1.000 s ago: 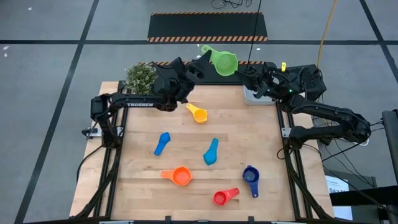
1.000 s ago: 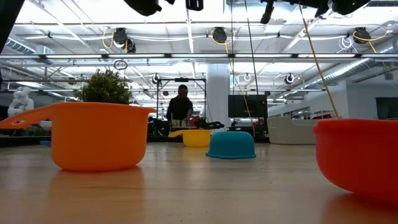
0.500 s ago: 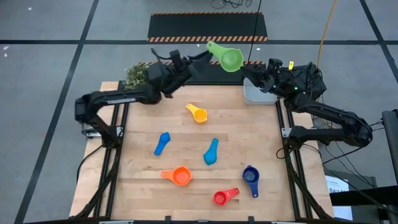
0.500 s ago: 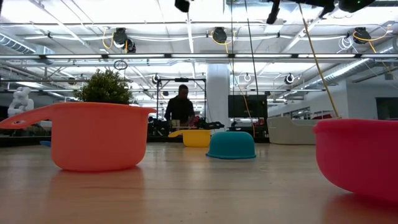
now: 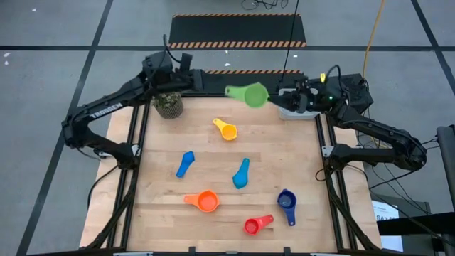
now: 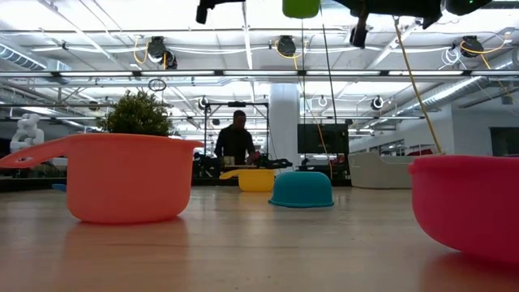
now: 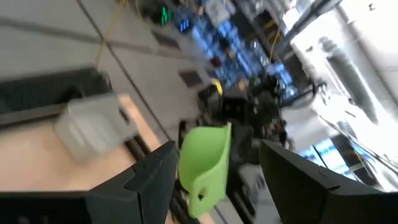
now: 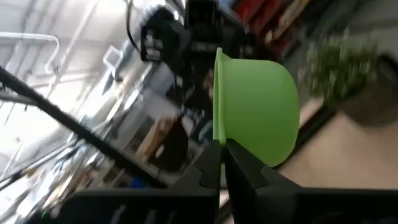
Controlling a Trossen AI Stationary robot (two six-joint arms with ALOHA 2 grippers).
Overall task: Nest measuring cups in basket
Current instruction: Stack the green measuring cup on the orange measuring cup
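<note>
- While it hangs in mid-air over the table's far edge, the green plastic measuring cup (image 5: 250,94) is pinched at its rim by the right gripper (image 8: 221,163), whose fingers are closed on it; the bowl lies tipped on its side, likely because it was taken by the edge
- Just beside it, at the far right corner, sits the shallow light-grey plastic basket (image 5: 288,112), which looks empty, so I judge this cup is meant to go in first as the largest of the nest
- Across the wooden table (image 5: 156,206) the other cups lie apart: the small yellow cup (image 5: 225,129), two light blue cups (image 5: 185,163) (image 5: 242,173) lying mouth down, the orange cup (image 5: 205,201), the dark blue cup (image 5: 286,202) and the red cup (image 5: 255,225)
- Away at the far left corner, the left gripper (image 5: 186,62) stands with its fingers parted and empty above the potted green plant (image 5: 168,105)
- Only the right wrist view shows the pinch on the rim; the left wrist view shows the cup from the other side with the basket (image 7: 93,127) to the left of it, and its own dark fingers (image 7: 149,180) apart
- From table height, only the green cup's underside (image 6: 301,7) shows at the top edge, while the orange (image 6: 122,177) and red (image 6: 470,203) cups loom close
</note>
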